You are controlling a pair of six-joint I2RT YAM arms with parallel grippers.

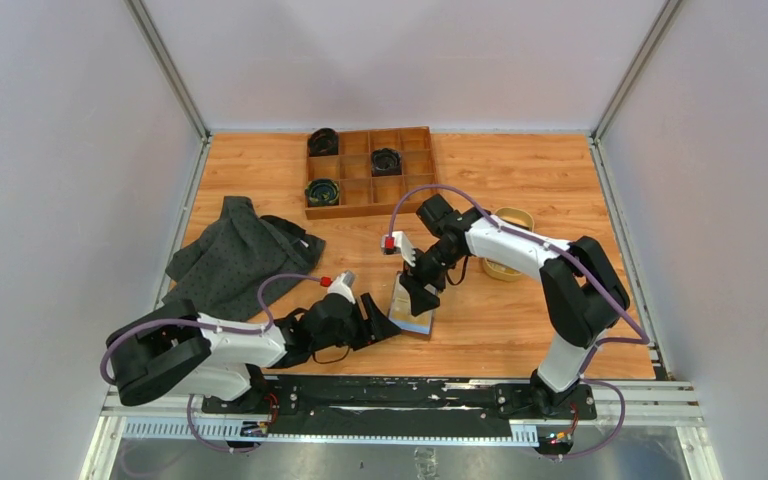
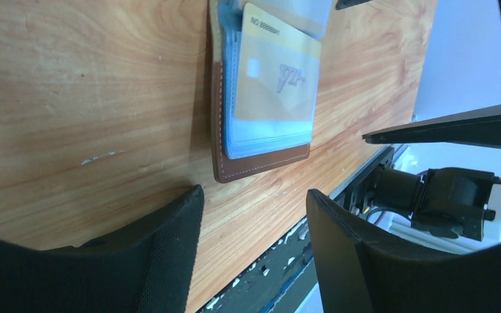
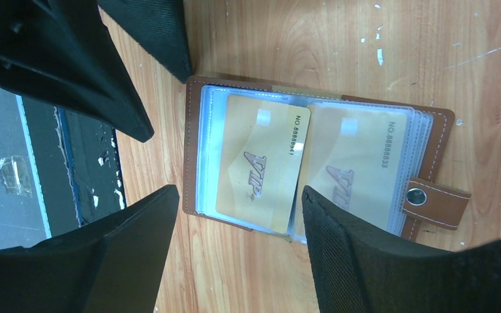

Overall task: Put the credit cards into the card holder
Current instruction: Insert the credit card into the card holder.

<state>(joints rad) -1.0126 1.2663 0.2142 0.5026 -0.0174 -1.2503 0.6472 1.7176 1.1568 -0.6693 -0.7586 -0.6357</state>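
The brown leather card holder (image 1: 412, 312) lies open and flat near the table's front edge. Its clear sleeves show in the right wrist view, with the snap strap (image 3: 430, 199) at the right. One yellow-gold credit card (image 3: 254, 163) sits partly in the left sleeve, its end sticking out toward the fold. A second gold card (image 3: 355, 156) sits inside the right sleeve. My left gripper (image 2: 254, 192) is open and empty, just off the card holder's (image 2: 261, 163) near edge. My right gripper (image 3: 240, 190) hangs open over the card holder, holding nothing.
A wooden compartment tray (image 1: 370, 170) with dark rolled items stands at the back. A grey cloth (image 1: 240, 255) lies at the left. A tan dish (image 1: 508, 255) sits behind the right arm. The black rail (image 1: 400, 395) runs along the front edge.
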